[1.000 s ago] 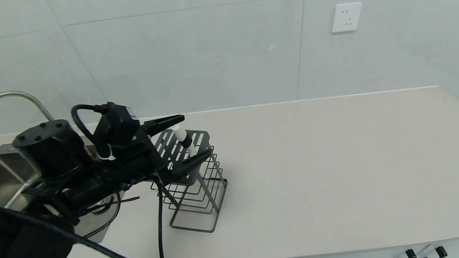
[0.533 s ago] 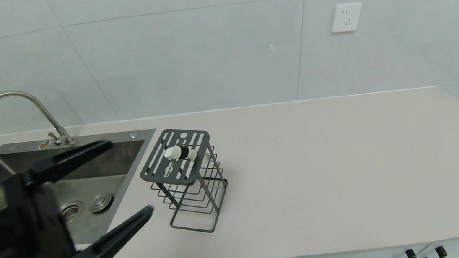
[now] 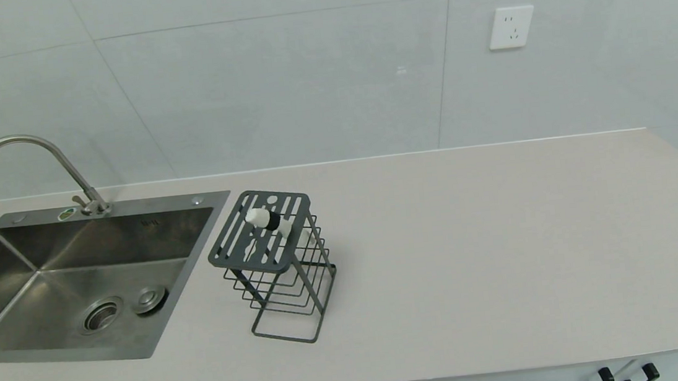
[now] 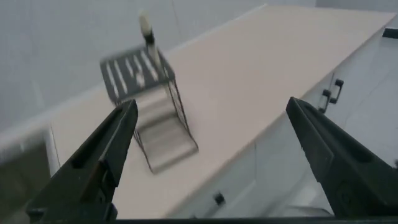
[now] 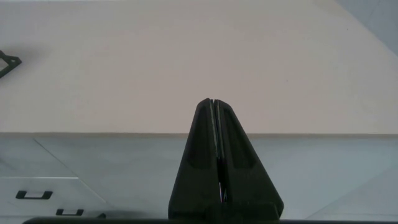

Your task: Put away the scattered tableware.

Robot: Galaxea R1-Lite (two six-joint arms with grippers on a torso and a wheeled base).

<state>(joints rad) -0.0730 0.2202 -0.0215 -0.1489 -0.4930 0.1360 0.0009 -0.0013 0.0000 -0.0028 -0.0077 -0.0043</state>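
The rack [image 3: 274,265], a dark wire frame with a slotted top plate, stands on the counter [image 3: 475,252] just beside the right edge of the sink [image 3: 73,272], with a narrow strip of counter between them. One utensil [image 3: 264,219], with a white handle and a black band, sits in a slot in the rear half of the top plate. Its handle projects above the plate and leans toward the sink side, and its lower part hangs inside the wire frame. What kind of utensil it is cannot be told. The tap [image 3: 31,164] is mounted at the back rim of the sink and curves out over the basin. A socket [image 3: 511,27] is fixed to the tiled wall, well to the right of the rack. The left gripper [image 4: 211,109] is spread wide with nothing between its fingers. It is off the front edge of the counter and faces the rack [image 4: 149,106], from which the utensil [image 4: 145,28] stands up. The right gripper [image 5: 214,102] has its fingers pressed together, with nothing held between them. It sits in front of the counter edge [image 5: 186,134], above the cabinet fronts [image 5: 93,168].
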